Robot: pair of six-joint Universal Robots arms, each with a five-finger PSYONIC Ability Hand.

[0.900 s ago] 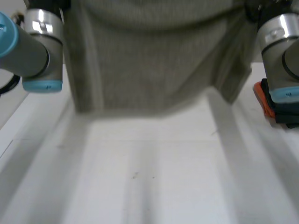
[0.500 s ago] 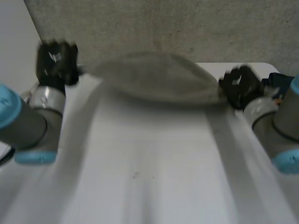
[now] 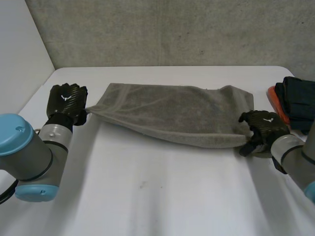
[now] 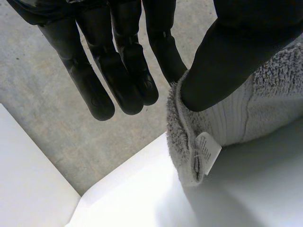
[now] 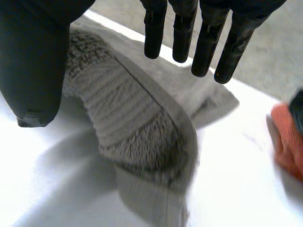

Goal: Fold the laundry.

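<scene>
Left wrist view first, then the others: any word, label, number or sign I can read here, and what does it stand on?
White sewn-in label at the towel corner: print too small to read.
White mark on the back of the left hand: a shape, no legible letters.
Like mark on the right hand: not legible either.
No other text or numbers.

White worktop (image 3: 162, 196) carrying a grey towel (image 3: 177, 115) and a stack of dark folded clothes (image 3: 298, 98).
The grey towel lies stretched lengthwise across the far half of the worktop. Its left end is drawn to a narrow corner bearing a small white label (image 4: 207, 149), and its right end is bunched and thick. The stack of dark folded clothes sits at the worktop's right edge, near the towel's right end, with an orange piece (image 3: 273, 100) showing on the side toward the towel.
</scene>
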